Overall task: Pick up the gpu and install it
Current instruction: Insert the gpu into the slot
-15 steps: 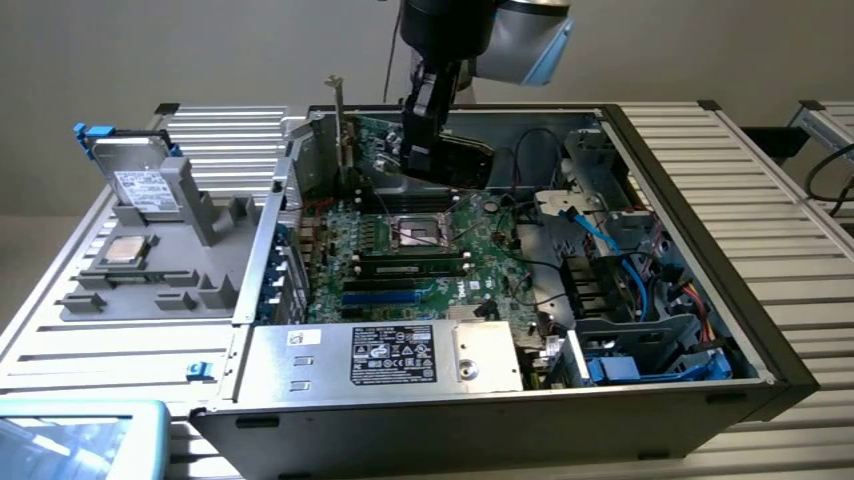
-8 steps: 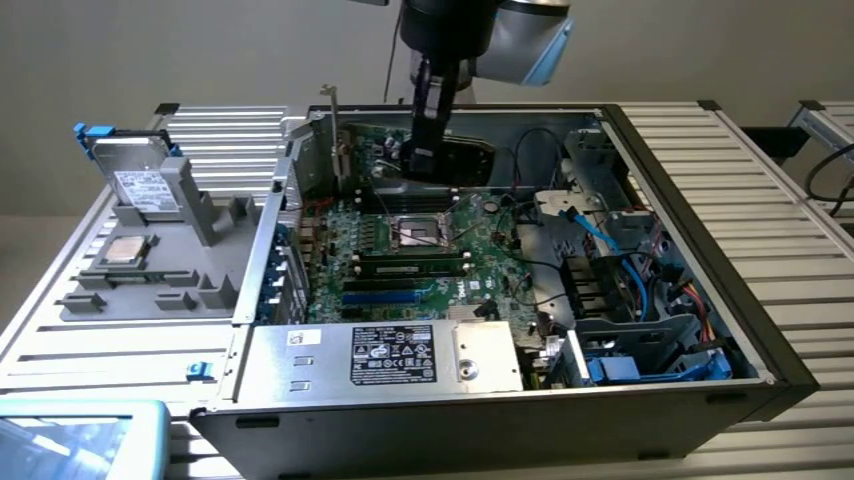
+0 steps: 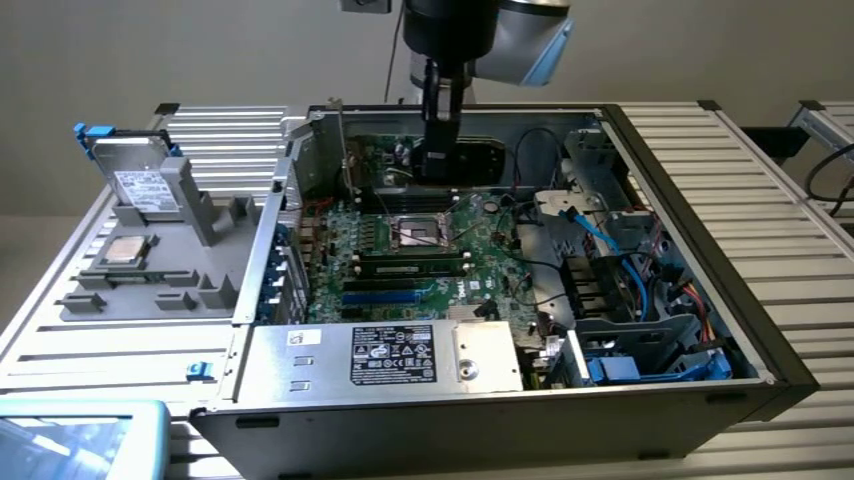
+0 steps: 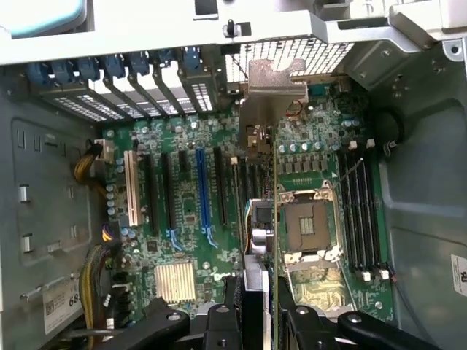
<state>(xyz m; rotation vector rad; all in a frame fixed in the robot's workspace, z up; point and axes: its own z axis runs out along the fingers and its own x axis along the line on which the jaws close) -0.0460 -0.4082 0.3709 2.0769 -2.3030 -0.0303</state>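
Two views checked. Exterior view, from its left: a grey fixture (image 3: 200,215) carried a silver drive (image 3: 140,190) and a square chip (image 3: 124,252). Next came the open computer case (image 3: 694,190), where the gripper (image 3: 438,160) sat inside near the far wall, clamped on the gpu (image 3: 478,160), card upright. Wrist view added the gpu (image 4: 257,138) edge-on between the fingers (image 4: 228,321). Its silver bracket (image 4: 271,84) was near the rear slot covers (image 4: 124,102), and the card stood between the blue slot (image 4: 203,189) and the CPU socket (image 4: 306,226). Contact with a slot: could not tell. Bare slots (image 4: 164,189) lay clear; socket close.
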